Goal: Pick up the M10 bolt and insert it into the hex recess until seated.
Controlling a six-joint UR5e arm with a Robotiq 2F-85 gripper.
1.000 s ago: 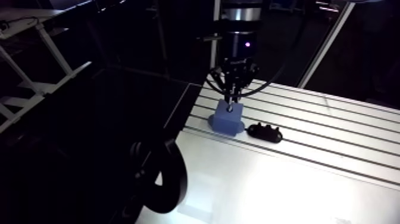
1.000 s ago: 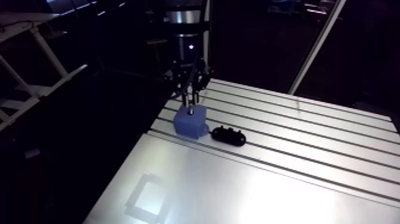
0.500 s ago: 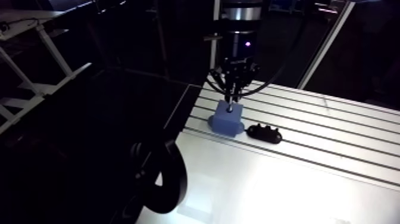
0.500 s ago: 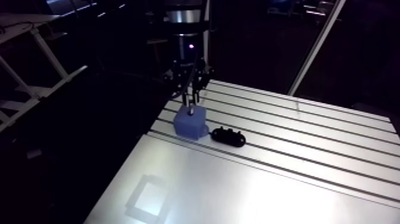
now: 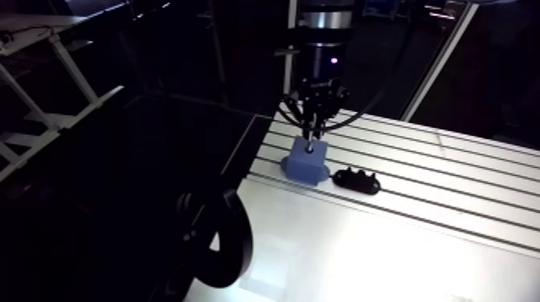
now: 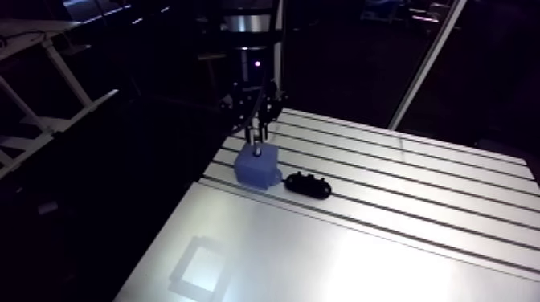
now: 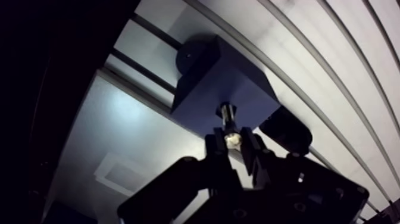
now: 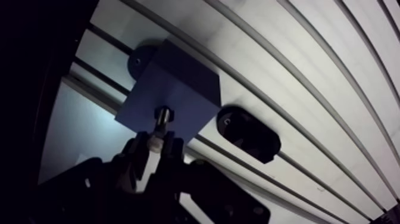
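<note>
- Wrist view first: the jaws are pinched narrow on the pale top end of the bolt (image 7: 228, 125), one finger on each side, with the shank pointing straight away from them.
- The bolt's far tip meets the dark recess (image 7: 227, 109) in the top face of the blue block (image 7: 205, 83). It looks just entered, but how deep it sits cannot be told from here.
- A good stretch of shank shows above the block, so I'd call this mid-insertion and not yet seated.
- To do it well, hold the shank square to that top face and press slowly along its own axis, with no sideways lean.
- If it binds, I'd ease back a touch and re-centre rather than force it. A small twist may help the flats line up.
- Don't let go until the push meets a firm stop.
- Going outward, the block sits on the slotted desk (image 7: 333, 65), close to its dark edge.
- A black part (image 8: 249, 136) lies just beside the block on the side away from that edge. It seems clear of the push line, though the fingers should stay off it.
- Arm view: the wrist stands upright directly over the block.
</note>
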